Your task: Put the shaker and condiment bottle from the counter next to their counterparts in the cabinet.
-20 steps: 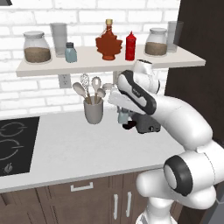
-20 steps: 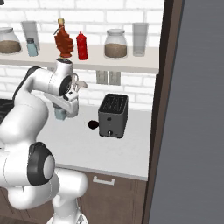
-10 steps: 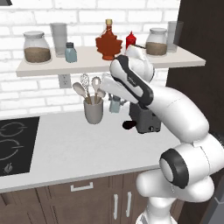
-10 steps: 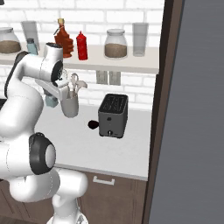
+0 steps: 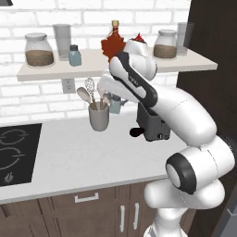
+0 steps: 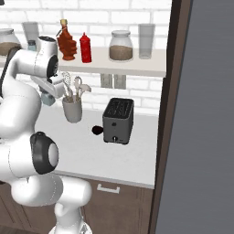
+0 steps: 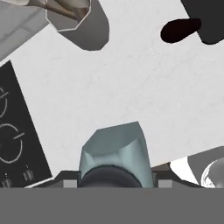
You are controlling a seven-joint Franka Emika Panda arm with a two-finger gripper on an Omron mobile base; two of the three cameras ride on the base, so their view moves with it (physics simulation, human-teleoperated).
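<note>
My gripper point(image 5: 115, 103) is shut on the shaker point(image 5: 115, 105), a pale blue-grey flat-sided bottle held above the counter point(image 5: 69, 157) just right of the utensil cup. In the hand view the shaker point(image 7: 114, 151) sits between my fingers, with white counter below it. On the cabinet shelf point(image 5: 92, 67) stand a second shaker point(image 5: 74, 55), the maple-leaf bottle point(image 5: 112, 45) and the red condiment bottle point(image 6: 85, 47), whose tip alone peeks over my arm in the left base view. From the right, the held shaker point(image 6: 47, 98) hangs below the shelf point(image 6: 137, 66).
A grey cup of utensils point(image 5: 99, 118) and a dark toaster point(image 5: 152, 126) stand on the counter. A black stovetop point(image 5: 14, 152) lies at the left. Two jars point(image 5: 38, 50) point(image 5: 165, 45) and glasses share the shelf. A tall dark panel point(image 6: 201, 114) closes the right side.
The arm has lifted and swung left with the shaker, from left of the toaster to beside the utensil cup. The upper arm now hides most of the red bottle in the left view.
</note>
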